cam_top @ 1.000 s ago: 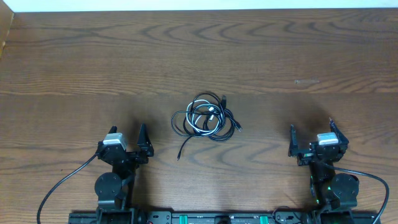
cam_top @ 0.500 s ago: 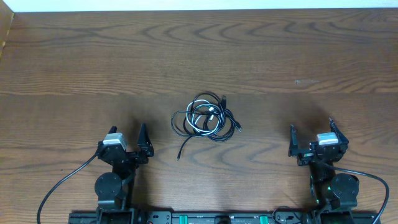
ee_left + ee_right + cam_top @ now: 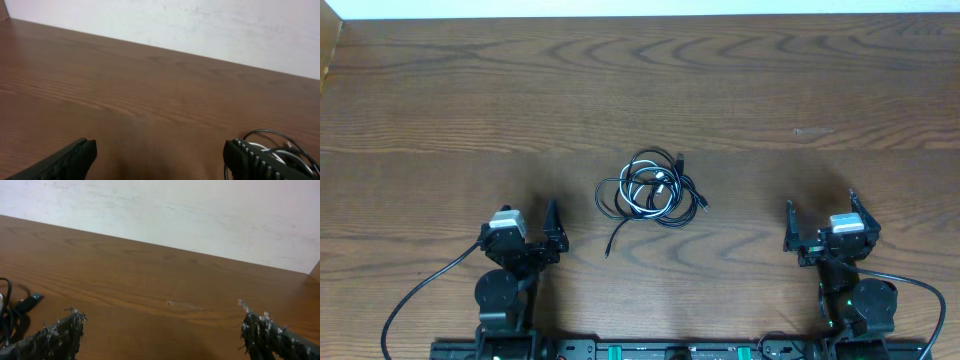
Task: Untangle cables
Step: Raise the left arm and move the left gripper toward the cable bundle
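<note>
The cables [image 3: 650, 190] lie in a small tangled coil at the middle of the wooden table [image 3: 470, 100]: black cords looped around a white one. One black tail [image 3: 613, 240] trails toward the front. My left gripper [image 3: 527, 215] rests open near the front left, short of the coil. In the left wrist view it [image 3: 159, 150] holds nothing, and the coil's loops [image 3: 280, 140] show behind its right finger. My right gripper [image 3: 820, 207] stands open at the front right with nothing in it [image 3: 161, 317]. In the right wrist view, a plug end of the cables [image 3: 27, 302] shows at the far left.
A pale scuff mark [image 3: 812, 131] sits on the table beyond the right gripper. The table's far edge meets a white wall [image 3: 640, 8]. Thick black arm wires curve along the front left [image 3: 420, 295] and front right [image 3: 920, 290].
The left wrist has shifted very slightly. The cables and the right arm have not moved.
</note>
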Controlling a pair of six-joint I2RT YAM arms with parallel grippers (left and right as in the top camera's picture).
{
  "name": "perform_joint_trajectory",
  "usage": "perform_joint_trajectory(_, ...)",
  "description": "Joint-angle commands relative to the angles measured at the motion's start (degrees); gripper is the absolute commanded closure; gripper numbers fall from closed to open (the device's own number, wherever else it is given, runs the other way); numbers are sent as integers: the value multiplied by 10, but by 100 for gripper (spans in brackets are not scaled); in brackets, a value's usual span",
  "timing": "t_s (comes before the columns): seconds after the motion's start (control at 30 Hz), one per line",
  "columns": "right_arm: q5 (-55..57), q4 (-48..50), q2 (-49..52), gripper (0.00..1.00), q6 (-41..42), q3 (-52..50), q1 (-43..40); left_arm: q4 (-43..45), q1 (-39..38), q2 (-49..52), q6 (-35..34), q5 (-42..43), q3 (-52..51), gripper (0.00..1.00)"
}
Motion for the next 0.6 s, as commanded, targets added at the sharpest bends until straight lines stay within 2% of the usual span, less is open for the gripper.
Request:
perform_joint_trajectory(0.0, 7, -3, -4, 1, 6, -1, -3, -12, 2, 21, -1, -2, 4, 14)
perform_joint_trajectory(0.3, 7, -3, -4, 1, 6, -1, -3, -5, 2, 120, 2, -2, 42, 14)
perform_joint_trajectory(0.57, 7, -3, -4, 1, 6, -1, -3, -2, 2, 254, 3, -1, 94, 14)
